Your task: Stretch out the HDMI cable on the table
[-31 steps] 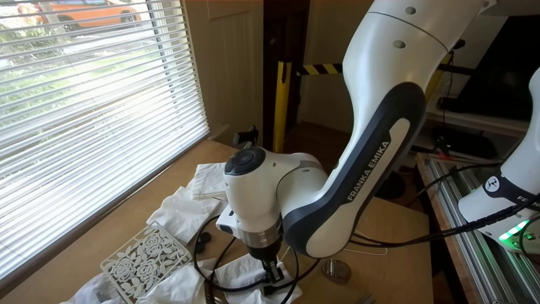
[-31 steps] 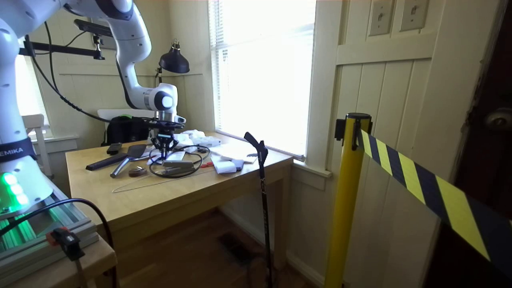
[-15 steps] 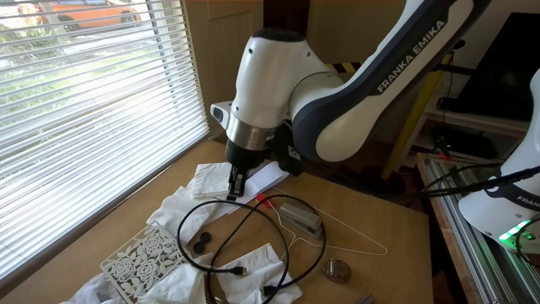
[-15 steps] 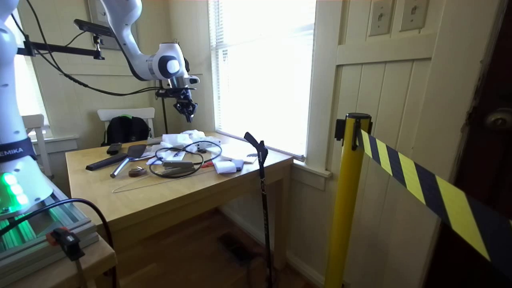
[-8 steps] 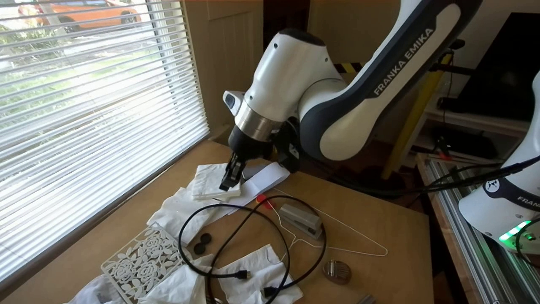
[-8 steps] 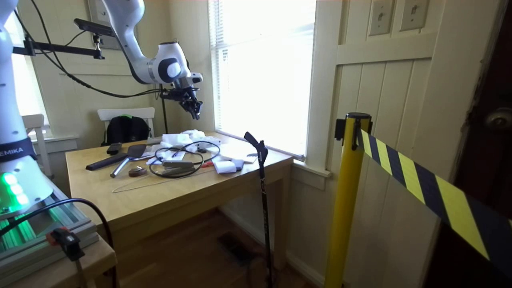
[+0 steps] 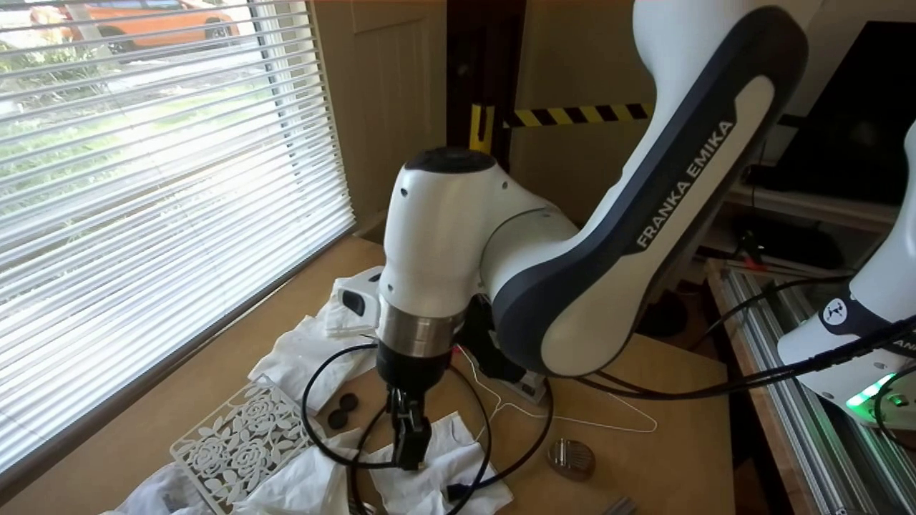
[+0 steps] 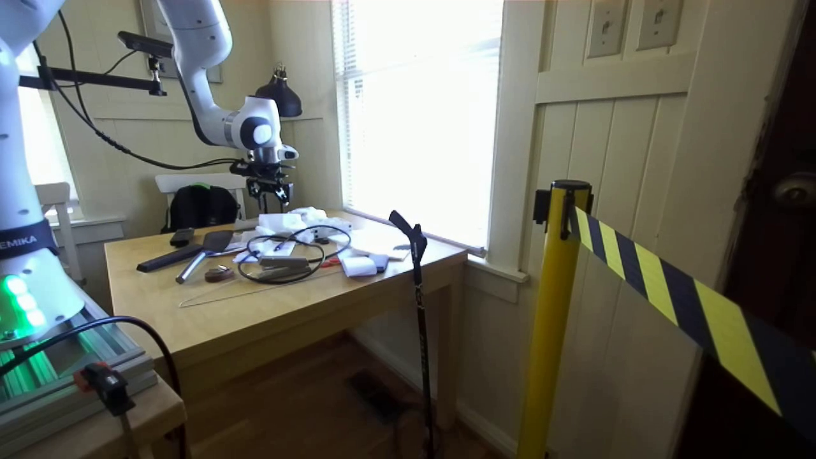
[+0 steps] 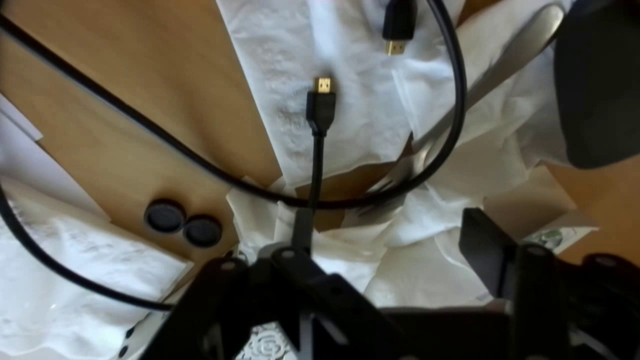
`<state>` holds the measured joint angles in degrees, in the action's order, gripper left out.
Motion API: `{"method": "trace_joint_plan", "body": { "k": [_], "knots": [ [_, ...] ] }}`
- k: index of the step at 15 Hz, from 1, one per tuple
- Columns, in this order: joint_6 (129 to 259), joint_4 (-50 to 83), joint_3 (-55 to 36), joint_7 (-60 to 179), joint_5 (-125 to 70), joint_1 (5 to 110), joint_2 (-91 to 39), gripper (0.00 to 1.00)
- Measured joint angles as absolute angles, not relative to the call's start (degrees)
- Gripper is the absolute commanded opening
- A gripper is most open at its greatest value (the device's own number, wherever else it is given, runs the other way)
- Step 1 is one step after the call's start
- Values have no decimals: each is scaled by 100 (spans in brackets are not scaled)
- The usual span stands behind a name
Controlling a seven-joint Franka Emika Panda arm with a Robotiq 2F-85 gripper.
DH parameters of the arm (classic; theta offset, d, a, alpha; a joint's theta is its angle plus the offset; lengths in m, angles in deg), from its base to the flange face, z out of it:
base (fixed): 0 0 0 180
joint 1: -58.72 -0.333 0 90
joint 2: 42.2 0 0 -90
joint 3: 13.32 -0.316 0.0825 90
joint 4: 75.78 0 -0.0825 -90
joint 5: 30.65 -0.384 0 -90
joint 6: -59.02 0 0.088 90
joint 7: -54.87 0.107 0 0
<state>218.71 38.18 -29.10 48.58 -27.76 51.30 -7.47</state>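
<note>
The black HDMI cable (image 9: 350, 203) lies in loose, crossing loops on the light brown table (image 7: 676, 458); both exterior views show it. In the wrist view, a near plug (image 9: 320, 107) with a gold tip rests over a white cloth (image 9: 280, 55), and a far plug (image 9: 400, 20) sits at the top edge. My gripper (image 9: 390, 235) is open, its fingers wide apart with nothing between them. One of its fingertips overlaps the cable behind the near plug in that view. In an exterior view the gripper (image 8: 274, 203) hangs above the table; in another it covers the near plug.
A white lattice panel (image 7: 250, 450) and crumpled cloths lie on the window side. Around the cable are two black caps (image 9: 165, 216), a stapler (image 8: 284, 262), a pale wire (image 7: 601, 423) and a brown round object (image 7: 571, 459). A dark spatula (image 9: 597, 85) lies near the cloths.
The gripper rose from beside the cable end, swung toward the window, then came back down over the near plug. Its jaws have opened. The cable's loop has spread slightly toward the window.
</note>
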Motion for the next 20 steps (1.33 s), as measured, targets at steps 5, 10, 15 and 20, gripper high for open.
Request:
{"method": "trace_joint_plan", "body": {
  "k": [5,10,15,20],
  "knots": [
    [21376,3251,-2440,4730,-2585,4796,-234,100],
    [21335,2704,-2282,4719,-2531,4613,320,76],
    [21323,2298,-2270,4711,-2531,4546,751,49],
    [21290,2034,-2266,4700,-2531,4526,1020,43]
  ]
}}
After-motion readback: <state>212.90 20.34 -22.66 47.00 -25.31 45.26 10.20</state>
